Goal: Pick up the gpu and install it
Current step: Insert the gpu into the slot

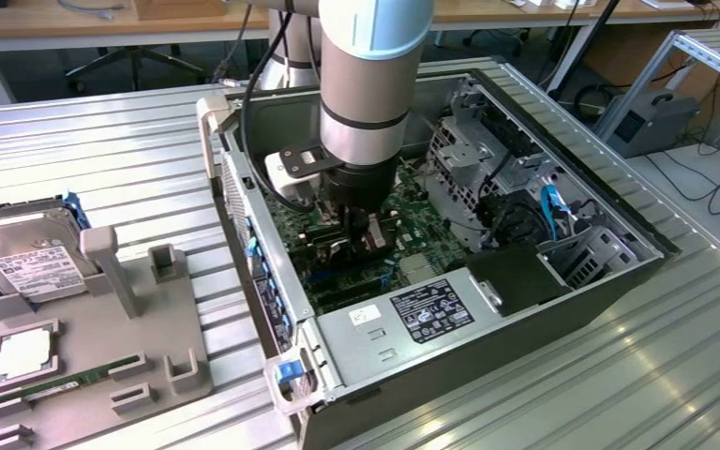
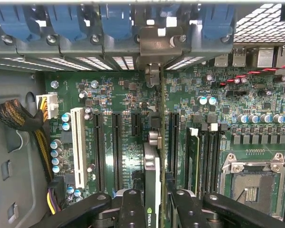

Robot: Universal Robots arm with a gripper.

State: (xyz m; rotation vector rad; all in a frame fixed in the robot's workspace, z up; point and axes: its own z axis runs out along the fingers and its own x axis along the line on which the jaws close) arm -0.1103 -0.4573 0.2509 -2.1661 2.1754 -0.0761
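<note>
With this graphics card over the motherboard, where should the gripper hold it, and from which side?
Along its free long edge, a finger on each flat face, coming down through the open side of the case. The graphics card stands edge-on to the motherboard, thin enough to pinch; the gripper holds it so.

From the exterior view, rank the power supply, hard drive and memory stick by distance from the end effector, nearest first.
1. power supply, inside the case, beside the end effector.
2. hard drive, on the fixture at the exterior view's left.
3. memory stick, same fixture, farther out.
</note>
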